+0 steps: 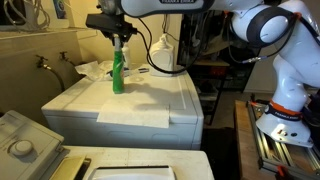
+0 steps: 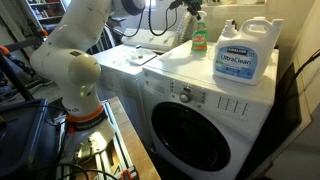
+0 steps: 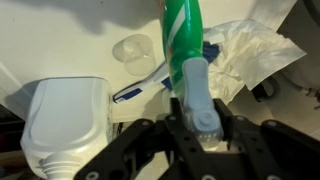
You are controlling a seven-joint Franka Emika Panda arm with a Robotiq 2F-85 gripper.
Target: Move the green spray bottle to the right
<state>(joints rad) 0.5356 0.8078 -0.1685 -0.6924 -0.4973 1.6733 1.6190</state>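
The green spray bottle [image 1: 118, 72] stands upright on the white washer top [image 1: 130, 100], near its back. It also shows in an exterior view [image 2: 200, 40] and in the wrist view [image 3: 182, 35], green body with a pale blue-grey spray head. My gripper [image 1: 121, 37] comes down from above and is shut on the bottle's spray head [image 3: 196, 95], with a black finger on each side of it. I cannot tell whether the bottle's base touches the washer or hangs just above it.
A wide white jug with a blue label [image 2: 246, 53] stands on the washer next to the bottle, also in the wrist view [image 3: 62, 120]. Crumpled white cloth [image 1: 95, 70] lies behind the bottle. A wall runs behind the washer. A second white machine [image 1: 30, 140] stands in front.
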